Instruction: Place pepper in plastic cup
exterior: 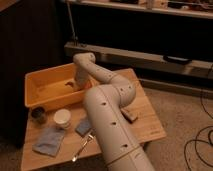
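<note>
The gripper (74, 86) sits inside the bin (37, 85) at the table's (150, 127) back left. A cup (62, 118) stands before the bin, a cloth (49, 141) before that.
</note>
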You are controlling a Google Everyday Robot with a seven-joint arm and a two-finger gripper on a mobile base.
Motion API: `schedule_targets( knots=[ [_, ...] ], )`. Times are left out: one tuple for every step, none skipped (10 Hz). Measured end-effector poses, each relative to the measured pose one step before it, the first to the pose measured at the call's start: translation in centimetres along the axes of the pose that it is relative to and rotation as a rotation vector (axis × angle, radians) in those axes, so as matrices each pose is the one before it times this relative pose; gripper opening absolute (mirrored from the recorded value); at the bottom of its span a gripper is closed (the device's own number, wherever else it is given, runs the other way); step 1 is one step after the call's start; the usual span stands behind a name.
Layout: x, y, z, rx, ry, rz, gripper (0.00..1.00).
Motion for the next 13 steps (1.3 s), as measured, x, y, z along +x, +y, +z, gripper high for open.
schedule_targets(
  knots=[
    [-0.257,0.811,-1.284,0.00443,-0.00429,-0.01383,0.04],
    [-0.198,0.620,-1.429,0.00411,-0.00518,-0.01022,0.04],
    [-0.108,1.355,-3.216,0.00662,0.00115,-0.01969,0.04],
    [-0.088,0.866,-1.950,0.00264,0.00066,-0.01150,0.04],
    [-0.077,0.913,-1.833,0.00186,0.00192,-0.01093,0.04],
    [-0.073,1.053,-2.282,0.00115,0.00256,-0.01021,0.04],
    [-0.007,1.323,-2.791,0.00233,0.00563,-0.01199,0.04],
    [-0.026,1.179,-2.030,0.00053,0.00300,-0.01010,0.04],
    [0.161,0.856,-1.476,-0.00130,0.00507,-0.00421,0.04],
    [0.355,0.767,-1.419,-0.00134,0.00688,0.00025,0.04],
    [0.860,1.000,-1.181,-0.00097,0.01161,0.00114,0.04],
    [1.173,0.520,-0.675,-0.00376,0.00888,0.00254,0.04],
    [2.025,0.699,-1.149,-0.00706,-0.00124,0.00506,0.04]
  ],
)
